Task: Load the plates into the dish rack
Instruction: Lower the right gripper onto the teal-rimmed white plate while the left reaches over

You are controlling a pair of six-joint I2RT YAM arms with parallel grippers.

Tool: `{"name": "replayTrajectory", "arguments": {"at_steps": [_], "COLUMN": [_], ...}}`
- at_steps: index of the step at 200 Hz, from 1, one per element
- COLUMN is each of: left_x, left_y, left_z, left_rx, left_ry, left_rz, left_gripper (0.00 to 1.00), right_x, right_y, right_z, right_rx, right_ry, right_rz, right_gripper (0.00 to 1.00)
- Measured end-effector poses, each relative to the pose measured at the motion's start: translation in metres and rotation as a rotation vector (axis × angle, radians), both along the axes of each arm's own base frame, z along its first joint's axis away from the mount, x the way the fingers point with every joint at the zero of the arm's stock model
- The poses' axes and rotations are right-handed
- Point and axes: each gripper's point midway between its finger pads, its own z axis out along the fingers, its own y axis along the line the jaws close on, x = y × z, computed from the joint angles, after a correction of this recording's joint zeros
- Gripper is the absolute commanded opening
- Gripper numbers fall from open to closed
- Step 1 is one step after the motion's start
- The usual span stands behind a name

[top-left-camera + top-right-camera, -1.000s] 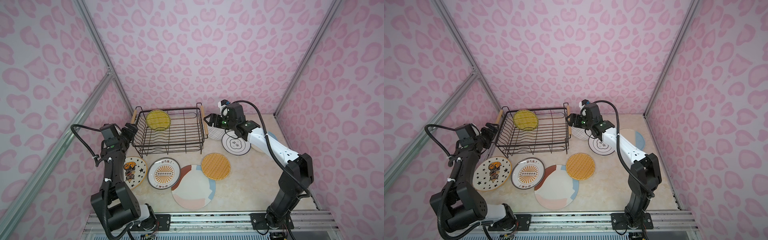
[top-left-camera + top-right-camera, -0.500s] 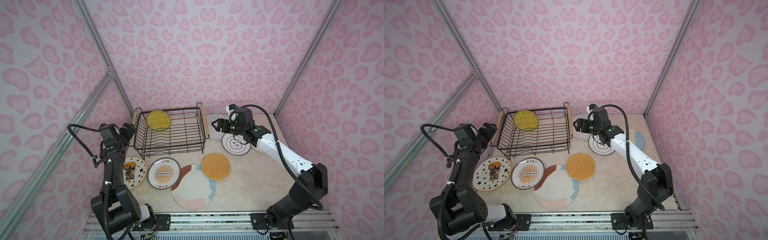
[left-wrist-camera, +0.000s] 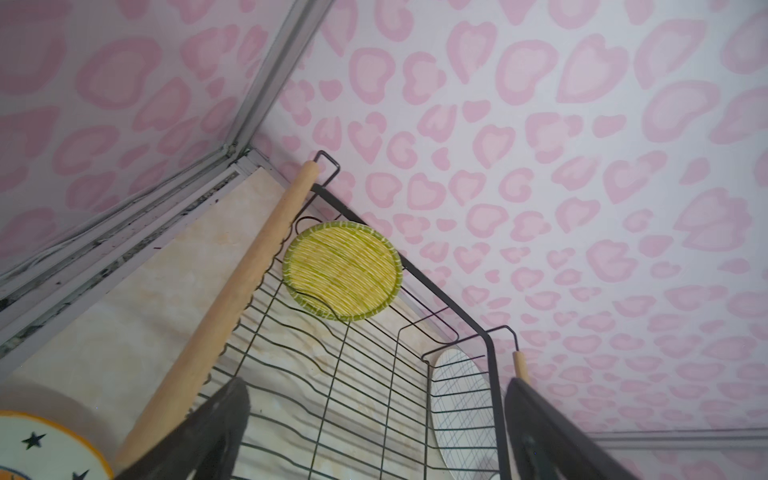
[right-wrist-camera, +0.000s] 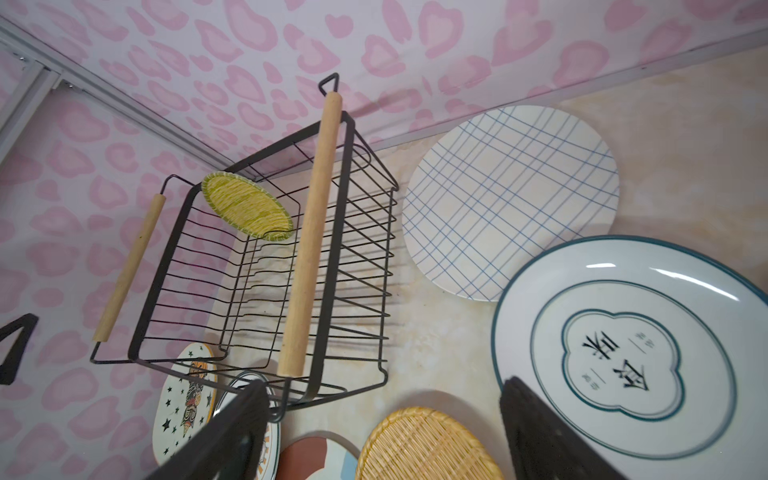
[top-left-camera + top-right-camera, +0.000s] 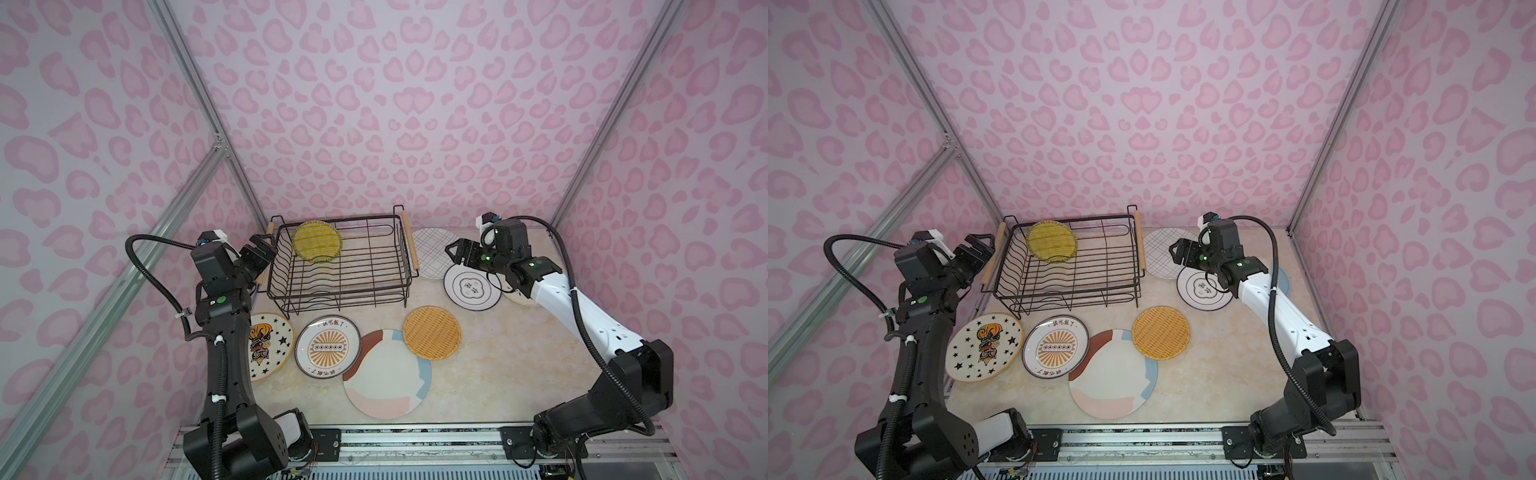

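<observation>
Eight plates in all. One, the yellow-green weave plate [image 5: 316, 247], stands in the single dish rack [image 5: 340, 291], just beyond the left gripper [image 5: 266, 249]. Seven lie flat on the tabletop [image 5: 498, 374]. Three are by the right gripper [image 5: 454, 253]: grid plate [image 5: 432, 253], flower-outline plate [image 5: 471, 286] and half-hidden blue-cream plate [image 5: 1283, 279]. Four lie nearer the arm bases than either gripper: orange weave plate [image 5: 432, 332], pastel-patch plate [image 5: 386, 374], sunburst plate [image 5: 328, 347] and star plate [image 5: 270, 347]. The rack has two wooden handles [image 5: 1139, 241]. Two grippers.

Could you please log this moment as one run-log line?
dish rack: yellow-green plate upright inside | table: other plates lying flat | left gripper: open, empty, beside rack handle | right gripper: open, empty, near grid plate
</observation>
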Motion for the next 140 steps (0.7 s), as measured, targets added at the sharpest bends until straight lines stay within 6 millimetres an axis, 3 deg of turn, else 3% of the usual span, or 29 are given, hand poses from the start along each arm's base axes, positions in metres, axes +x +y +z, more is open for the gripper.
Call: {"name": "replayTrajectory", "arguments": {"at_steps": [38, 77, 110, 140], "left_x": [0.001, -0.021, -0.051, -0.075], "left_y": [-0.068, -0.175, -0.248, -0.285], "left_z": [0.022, 0.026, 0.003, -0.022], "left_rx": [-0.003, 0.022, 0.061, 0.102], "left_ry": [-0.055, -0.088, -0.078, -0.058], "left_rz": [-0.223, -0.561, -0.813, -0.962], "left_gripper": [0.97, 0.97, 0.97, 0.97], "right_x": [-0.006, -0.013, -0.022, -0.034], "right_y": [-0.032, -0.087, -0.139, -0.183], "right_z": [-0.024, -0.052, -0.079, -0.106], "right_rx": [0.029, 0.059, 0.097, 0.137], "right_ry": [0.054, 0.106, 0.155, 0.224], "right_rz": [-0.083, -0.25, -0.408, -0.551], "right_gripper": [0.83, 0.83, 0.79, 0.76]}}
